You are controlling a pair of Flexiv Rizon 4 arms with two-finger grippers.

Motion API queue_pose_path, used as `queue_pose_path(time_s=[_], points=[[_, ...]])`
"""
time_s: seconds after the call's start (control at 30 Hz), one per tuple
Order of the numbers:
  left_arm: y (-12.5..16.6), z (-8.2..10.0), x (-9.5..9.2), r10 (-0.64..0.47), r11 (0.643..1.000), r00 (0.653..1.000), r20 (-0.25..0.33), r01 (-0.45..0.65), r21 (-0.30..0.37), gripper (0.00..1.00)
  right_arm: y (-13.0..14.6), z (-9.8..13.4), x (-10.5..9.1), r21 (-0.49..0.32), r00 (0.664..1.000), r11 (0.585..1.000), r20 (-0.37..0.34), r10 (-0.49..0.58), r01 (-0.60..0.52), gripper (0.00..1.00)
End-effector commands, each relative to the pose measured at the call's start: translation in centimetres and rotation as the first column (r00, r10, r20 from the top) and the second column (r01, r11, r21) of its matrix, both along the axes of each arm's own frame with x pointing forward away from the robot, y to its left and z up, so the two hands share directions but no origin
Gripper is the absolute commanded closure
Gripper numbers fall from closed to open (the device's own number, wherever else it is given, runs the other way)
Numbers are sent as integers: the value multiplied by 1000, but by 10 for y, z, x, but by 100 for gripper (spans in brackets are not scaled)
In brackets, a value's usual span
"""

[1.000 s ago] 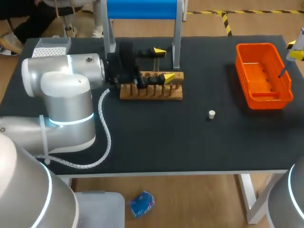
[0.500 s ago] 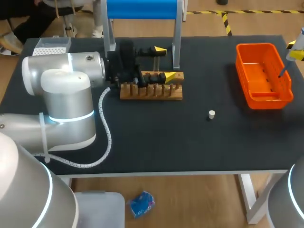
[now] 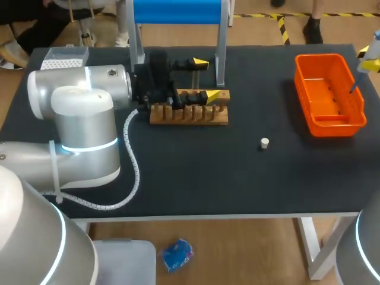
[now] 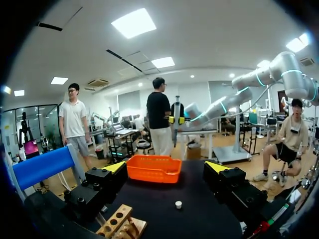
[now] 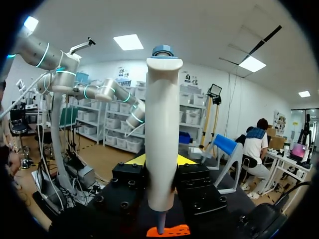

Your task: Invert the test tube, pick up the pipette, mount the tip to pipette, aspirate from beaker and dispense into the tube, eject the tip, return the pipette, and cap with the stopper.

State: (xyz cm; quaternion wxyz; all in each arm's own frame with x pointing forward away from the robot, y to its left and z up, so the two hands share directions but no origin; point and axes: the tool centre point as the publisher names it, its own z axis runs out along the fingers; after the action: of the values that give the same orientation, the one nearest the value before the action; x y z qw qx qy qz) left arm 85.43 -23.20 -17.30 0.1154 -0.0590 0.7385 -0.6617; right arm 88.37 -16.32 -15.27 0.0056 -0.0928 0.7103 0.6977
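Pipette (image 5: 163,134) between fingers (image 5: 130,184), clearest from right wrist

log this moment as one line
left gripper open at rack | right gripper shut on pipette above bin | stopper on table

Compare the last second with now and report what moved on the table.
Little moved. The right gripper, shut on the pipette, edged slightly toward the table's far side, by the right rim of the orange basket. The left gripper kept still at the wooden rack. It stayed open; the rack, basket and white stopper kept their places.
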Motion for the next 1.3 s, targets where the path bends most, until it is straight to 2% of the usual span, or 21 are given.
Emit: queue_pose_path(time_s=[0.03,0.1,0.17,0.23,0.3,0.37,0.43,0.47,0.5,0.53,0.57,0.63,0.77,0.9,1.0,1.3], points=[[-1,-1,0,4,1000,1000,3,-4,-3,0,28,12,-24,-74,998,995,16,-64,65,100],[-1,-1,0,4,1000,1000,3,-4,-3,0,39,10,-30,-101,998,993,35,-60,64,100],[-1,-1,0,4,1000,1000,3,-4,-3,0,48,6,-35,-89,999,995,14,-45,46,100],[-1,-1,0,4,1000,1000,3,-4,-3,0,57,-1,-39,-109,999,993,21,-47,49,100],[-1,-1,0,4,1000,1000,3,-4,-3,0,66,-8,-42,-104,999,994,-9,-44,43,100],[-1,-1,0,4,1000,1000,3,-4,-3,0,74,-15,-45,-129,998,990,8,-57,58,100],[-1,-1,0,4,1000,1000,3,-4,-3,0,82,-23,-46,-139,997,987,-5,-78,76,100],[-1,-1,0,4,1000,1000,3,-4,-3,0,87,-26,-47,-176,995,980,42,-85,92,100],[-1,-1,0,4,1000,1000,3,-4,-3,0,92,-29,-47,-153,997,985,4,-82,81,100],[-1,-1,0,4,1000,1000,3,-4,-3,0,96,-31,-47,-159,996,984,-1,-85,84,100],[-1,-1,0,4,1000,1000,3,-4,-3,0,100,-35,-47,-175,996,980,23,-90,92,100],[-1,-1,0,4,1000,1000,3,-4,-3,0,107,-38,-47,-156,996,984,0,-86,85,100],[-1,-1,0,4,1000,1000,3,-4,-3,0,121,-39,-44,-121,995,987,17,-101,102,100],[-1,-1,0,4,1000,1000,3,-4,-3,0,139,-37,-47,-75,997,994,33,-73,76,100],[-1,-1,0,4,1000,1000,3,-4,-3,0,151,-38,-50,-50,999,997,18,-52,52,100],[-1,-1,0,4,1000,1000,3,-4,-3,0,151,-38,-50,-50,999,997,18,-52,52,100]])
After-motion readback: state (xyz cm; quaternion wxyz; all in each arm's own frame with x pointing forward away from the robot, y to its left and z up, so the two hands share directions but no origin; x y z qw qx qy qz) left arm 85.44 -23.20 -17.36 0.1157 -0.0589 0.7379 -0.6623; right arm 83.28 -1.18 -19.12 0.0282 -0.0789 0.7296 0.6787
